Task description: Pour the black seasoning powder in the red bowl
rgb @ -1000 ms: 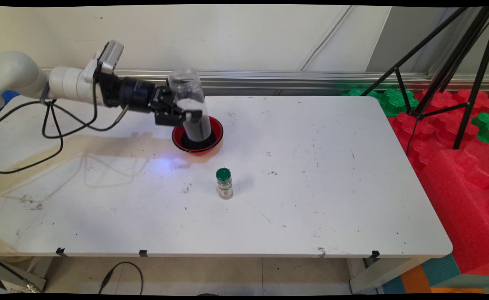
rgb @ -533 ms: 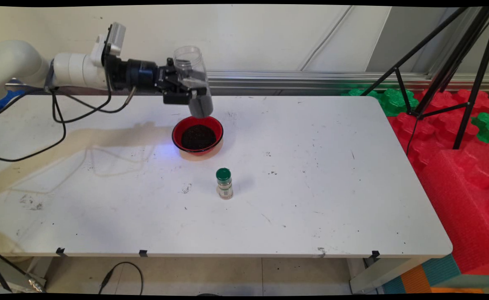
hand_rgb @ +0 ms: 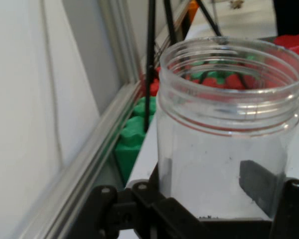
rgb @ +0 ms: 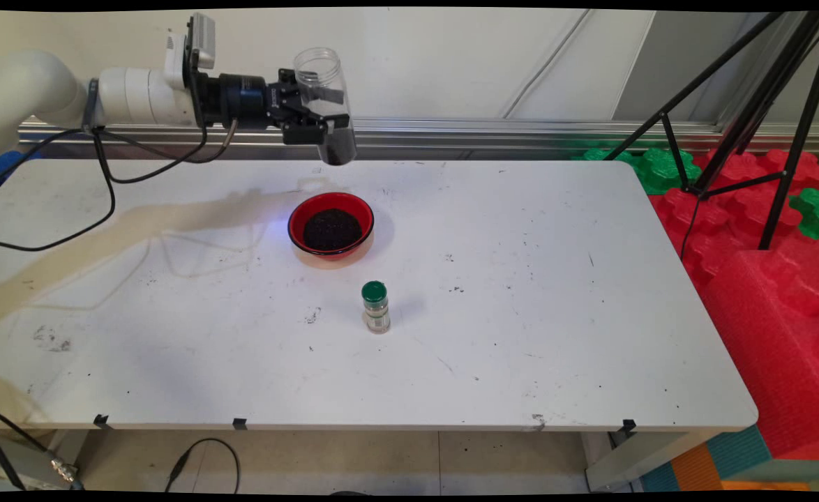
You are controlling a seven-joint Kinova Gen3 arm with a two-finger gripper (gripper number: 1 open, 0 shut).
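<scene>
A green-capped spice bottle [rgb: 375, 307] stands on the white table [rgb: 521, 314], a red bowl [rgb: 331, 224] of dark grains behind it. Above the bowl, the gripper [rgb: 317, 125] clamps a clear, open-mouthed jar [rgb: 324, 104], dark grains in its base.

Jar [rgb: 324, 104] above bowl [rgb: 331, 226], bottle [rgb: 375, 307] in front
</scene>
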